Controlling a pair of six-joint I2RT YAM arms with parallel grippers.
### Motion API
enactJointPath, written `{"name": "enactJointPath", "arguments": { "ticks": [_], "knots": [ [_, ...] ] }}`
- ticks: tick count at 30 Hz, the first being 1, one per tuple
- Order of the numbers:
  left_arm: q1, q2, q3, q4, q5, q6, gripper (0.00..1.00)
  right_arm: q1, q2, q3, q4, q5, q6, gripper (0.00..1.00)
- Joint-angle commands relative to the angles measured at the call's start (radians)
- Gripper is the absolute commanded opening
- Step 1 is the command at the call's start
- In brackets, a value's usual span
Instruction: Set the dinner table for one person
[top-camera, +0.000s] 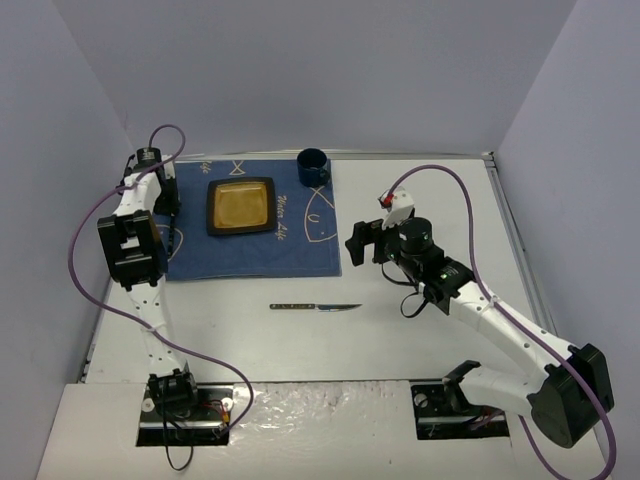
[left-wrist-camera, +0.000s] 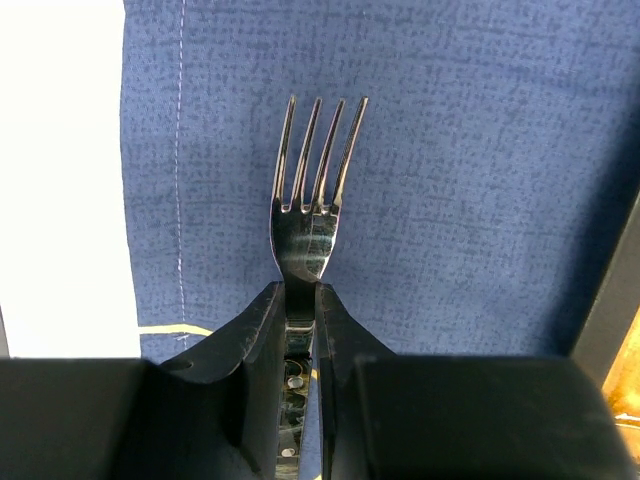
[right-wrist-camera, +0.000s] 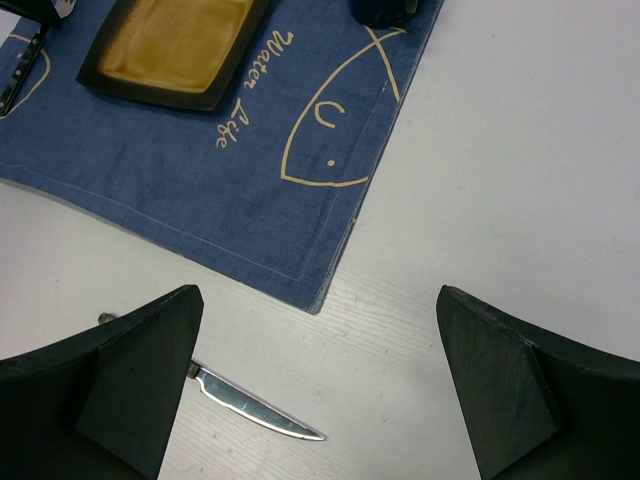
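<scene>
The white dinner table (top-camera: 440, 190) carries a dark blue cloth (top-camera: 250, 250) with fish drawings. On the cloth sit a dark square plate (top-camera: 240, 206) with a yellow inside and a dark blue mug (top-camera: 313, 166). My left gripper (top-camera: 168, 215) is over the cloth's left edge. In the left wrist view it (left-wrist-camera: 302, 295) is shut on a metal fork (left-wrist-camera: 310, 200), tines pointing away, over the cloth (left-wrist-camera: 450, 180). A knife (top-camera: 315, 307) lies on the bare table in front of the cloth. My right gripper (top-camera: 365, 240) is open and empty, above the bare table just right of the cloth.
The plate (right-wrist-camera: 170, 45) and mug (right-wrist-camera: 385, 10) show at the top of the right wrist view. Grey walls stand close around the table on three sides. Bare table (right-wrist-camera: 520, 180) lies to the right of the cloth.
</scene>
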Motion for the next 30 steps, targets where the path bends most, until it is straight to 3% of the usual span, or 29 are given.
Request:
{"name": "enactJointPath", "arguments": {
  "ticks": [1, 10, 15, 16, 18, 21, 25, 30],
  "knots": [
    [0.004, -0.024, 0.065, 0.011, 0.008, 0.015, 0.0, -0.005, 0.014, 0.057, 0.046, 0.01, 0.012, 1.0],
    [0.02, 0.011, 0.074, 0.004, 0.019, -0.012, 0.04, -0.004, 0.029, 0.066, 0.045, 0.007, 0.024, 1.0],
    [0.022, 0.005, 0.069, 0.001, 0.027, -0.022, 0.31, -0.005, 0.024, 0.062, 0.045, 0.007, 0.032, 1.0],
    [0.022, 0.002, 0.069, -0.001, 0.027, -0.024, 0.32, -0.005, 0.021, 0.062, 0.045, 0.007, 0.032, 1.0],
    [0.022, -0.018, 0.064, -0.006, 0.033, -0.024, 0.44, -0.004, 0.015, 0.062, 0.041, 0.007, 0.034, 1.0],
    [0.022, -0.053, 0.053, -0.01, 0.032, -0.024, 0.53, -0.005, 0.002, 0.061, 0.037, 0.01, 0.037, 1.0],
    [0.003, -0.174, 0.005, -0.035, 0.035, 0.0, 0.68, -0.005, -0.037, 0.054, 0.016, 0.018, 0.034, 1.0],
    [-0.13, -0.401, -0.109, -0.07, -0.013, 0.127, 0.89, -0.007, -0.121, 0.049, -0.038, 0.096, 0.031, 1.0]
  ]
}}
